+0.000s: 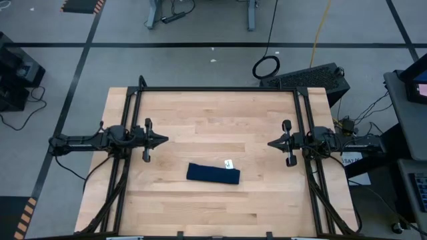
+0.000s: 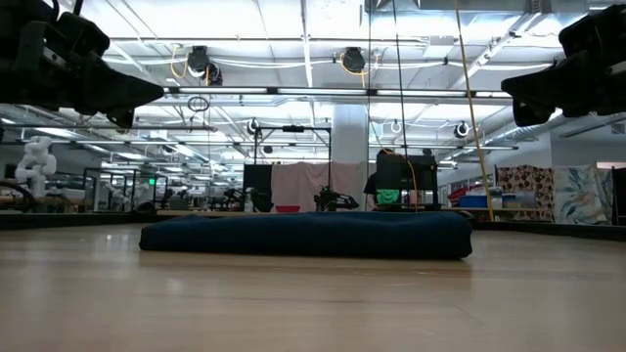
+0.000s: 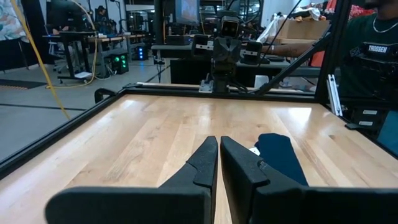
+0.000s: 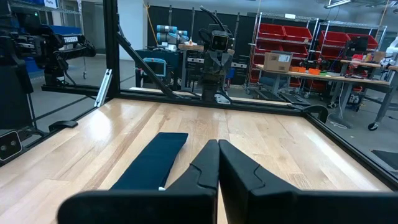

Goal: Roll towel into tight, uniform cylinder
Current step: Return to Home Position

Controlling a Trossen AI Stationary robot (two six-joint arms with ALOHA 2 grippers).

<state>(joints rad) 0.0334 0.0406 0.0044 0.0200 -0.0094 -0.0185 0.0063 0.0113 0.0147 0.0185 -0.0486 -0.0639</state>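
**Towel lies rolled at mid-table, both arms parked clear of it**

Your towel point(image 1: 213, 174) sits on the table point(image 1: 200, 113) just toward 6 o'clock from the centre. It is a short dark band running from 9 to 3 o'clock, with its white tag point(image 1: 229, 163) showing at the 1 o'clock corner. Nothing touches it.

From table height it looks long and low with a fairly even top line. It reads as more flattened than round, so I judge the roll to be uniform but not especially tight.

I judge the rolling itself to be done and the step in hand to be parking the arms. You need no further contact with the cloth. If an arm has any travel left, keep it high and away from the roll so nothing nudges it open.

Your left gripper point(image 1: 163, 140) hovers above the wood at the 9 o'clock side. It is well apart from the towel and points toward 3 o'clock. The right gripper point(image 1: 271, 143) mirrors it at the 3 o'clock side, pointing toward 9 o'clock.

Both arms are folded back over their bases at about the same height. In each wrist view the fingers point(image 3: 205, 163) are brought together with barely a sliver between them, and they hold nothing.
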